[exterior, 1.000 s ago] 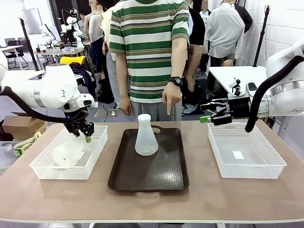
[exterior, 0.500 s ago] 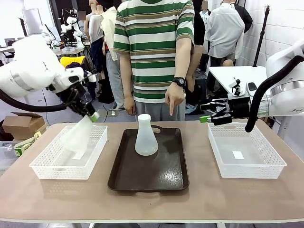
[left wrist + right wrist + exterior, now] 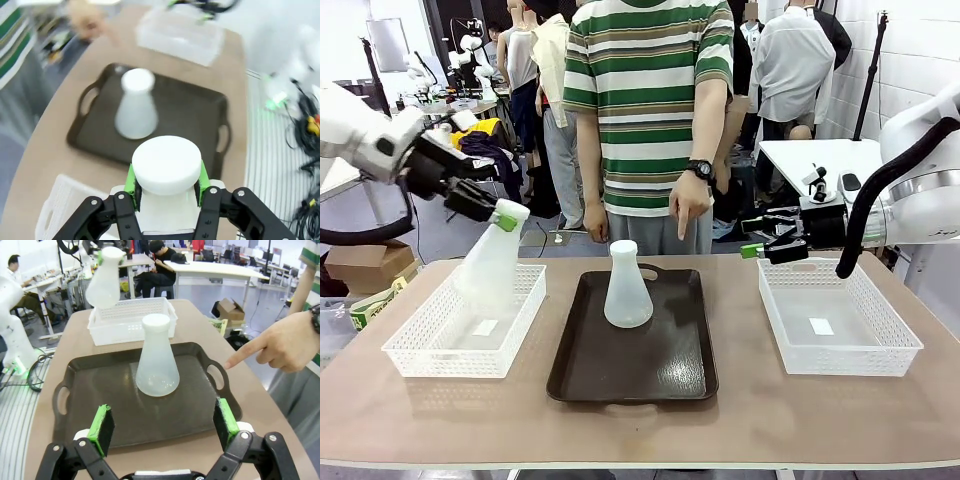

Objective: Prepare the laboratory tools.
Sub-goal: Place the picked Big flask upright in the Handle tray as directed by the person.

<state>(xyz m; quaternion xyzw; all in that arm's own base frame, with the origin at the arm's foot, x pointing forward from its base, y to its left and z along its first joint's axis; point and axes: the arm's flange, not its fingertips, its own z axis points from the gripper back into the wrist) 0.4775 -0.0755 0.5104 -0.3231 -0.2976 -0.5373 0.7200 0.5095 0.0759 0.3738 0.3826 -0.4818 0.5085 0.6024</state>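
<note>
My left gripper (image 3: 500,215) is clamped on the neck of 1 flask (image 3: 488,266), holding it above the left basket (image 3: 430,345). The 2nd flask (image 3: 627,287) stands upright on the tray (image 3: 650,365). My right gripper (image 3: 164,427) sits wide apart.

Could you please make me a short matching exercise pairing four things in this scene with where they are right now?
Things:
1. left pincer
2. second flask
3. right pincer
4. person's hand

States:
a. pointing down at the tray
b. open, above the right basket
c. upright on the tray
d. shut on a flask's neck above the left basket

Pairs: 1-d, 2-c, 3-b, 4-a
</note>
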